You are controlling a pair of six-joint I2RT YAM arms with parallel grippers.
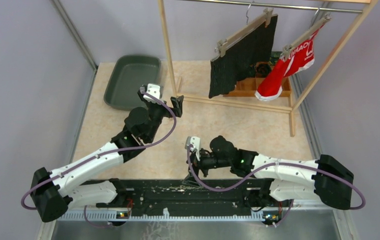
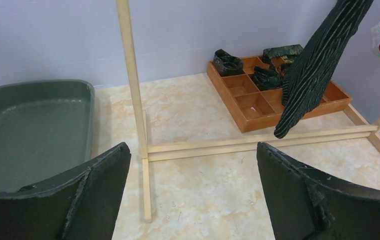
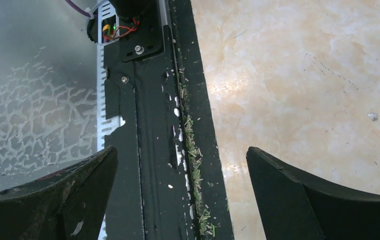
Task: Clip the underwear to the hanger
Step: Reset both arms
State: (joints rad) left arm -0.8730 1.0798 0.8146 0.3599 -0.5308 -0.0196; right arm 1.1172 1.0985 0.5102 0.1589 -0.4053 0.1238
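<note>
Black striped underwear [image 1: 240, 57] hangs clipped to a wooden hanger [image 1: 243, 31] on the rack's rail. Beside it, red underwear [image 1: 288, 67] hangs from a second hanger [image 1: 305, 34]. My left gripper [image 1: 177, 104] stands open high over the table, next to the rack's left post and short of both garments. In the left wrist view the gripper [image 2: 193, 165] holds nothing; the black underwear [image 2: 318, 60] dangles at upper right. My right gripper [image 1: 192, 175] is open over the arms' base rail. The right wrist view shows this gripper [image 3: 182, 165] with nothing in it.
A grey bin [image 1: 130, 80] sits at the back left. A wooden compartment tray [image 2: 258, 100] with dark folded garments lies behind the rack's floor bar [image 2: 258, 142]. The rack's left post [image 2: 132, 75] rises just ahead of my left fingers. The black base rail [image 3: 147, 125] runs under my right gripper.
</note>
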